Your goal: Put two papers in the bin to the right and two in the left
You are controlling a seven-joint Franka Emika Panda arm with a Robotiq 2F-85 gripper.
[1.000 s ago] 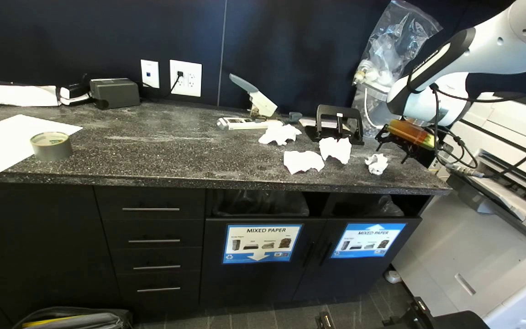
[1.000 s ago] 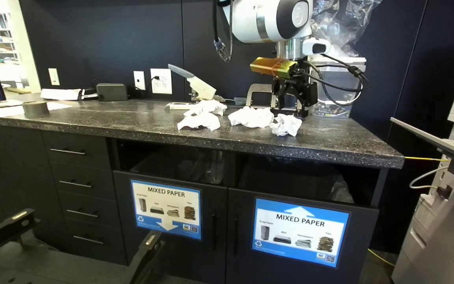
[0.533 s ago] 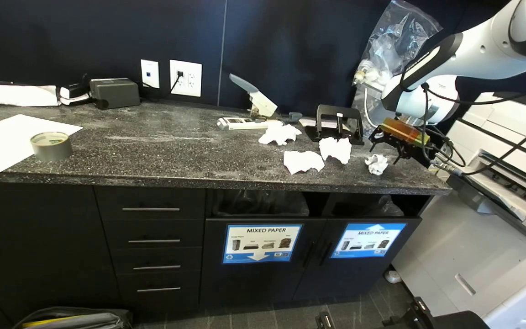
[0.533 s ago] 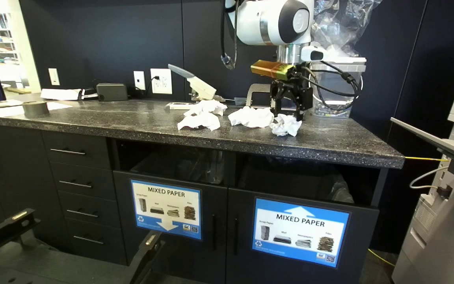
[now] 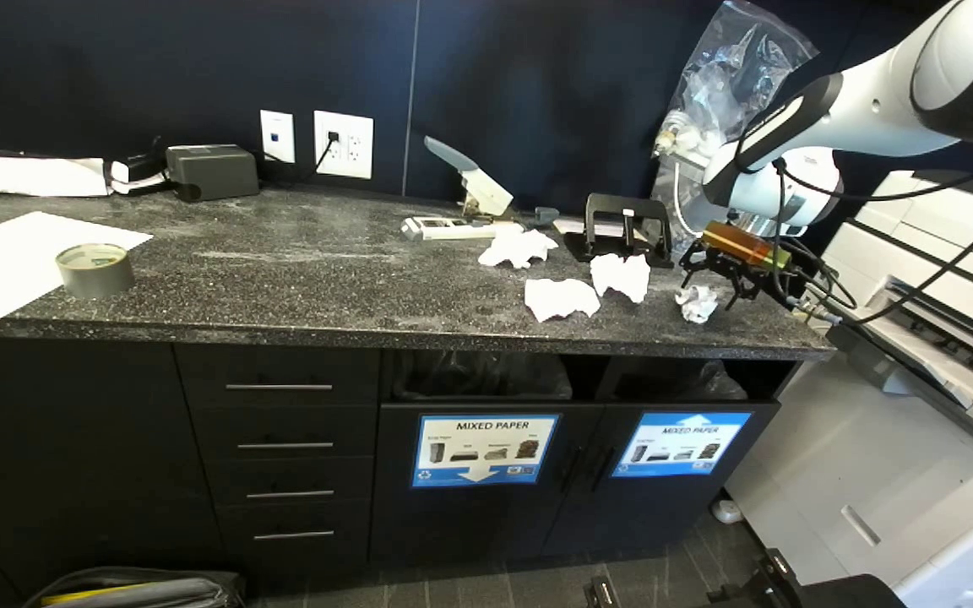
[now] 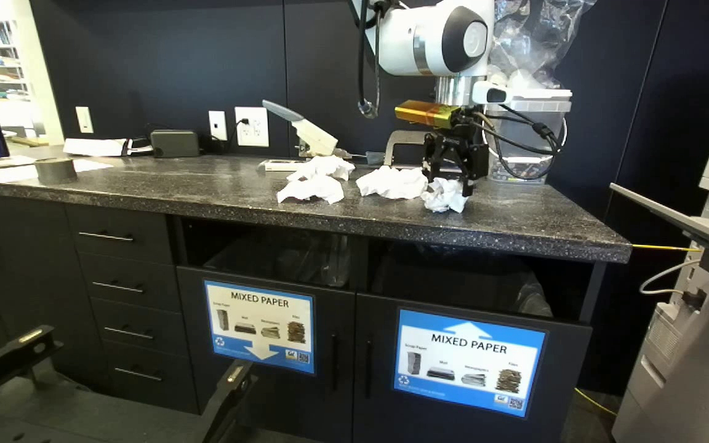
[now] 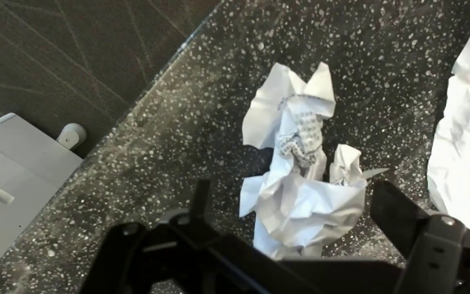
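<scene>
Several crumpled white papers rest on the dark speckled counter. In the wrist view, the rightmost paper (image 7: 300,196) lies between the fingertips of my gripper (image 7: 294,200), which stands wide open. Dark gaps show on either side of it, clearest on the left. In an exterior view the gripper (image 6: 448,184) hangs low over that paper (image 6: 444,200). To its left lie another paper (image 5: 621,277), a paper nearer the front edge (image 5: 561,299) and a paper farther back (image 5: 519,248). Below the counter are the bin to the right (image 6: 470,363), with its mostly blue sign, and the left bin (image 6: 260,326), pale-signed.
Behind the papers stand a black hole punch (image 5: 622,228) and a raised stapler (image 5: 482,198). A clear plastic tub (image 6: 527,135) with a bag stands at the back right. A tape roll (image 5: 95,270) and flat sheet (image 5: 5,262) lie far left. A printer (image 5: 900,405) flanks the counter's right end.
My gripper has come down and shifted left in an exterior view, until its open fingers reach around the rightmost paper. The papers have not visibly moved.
</scene>
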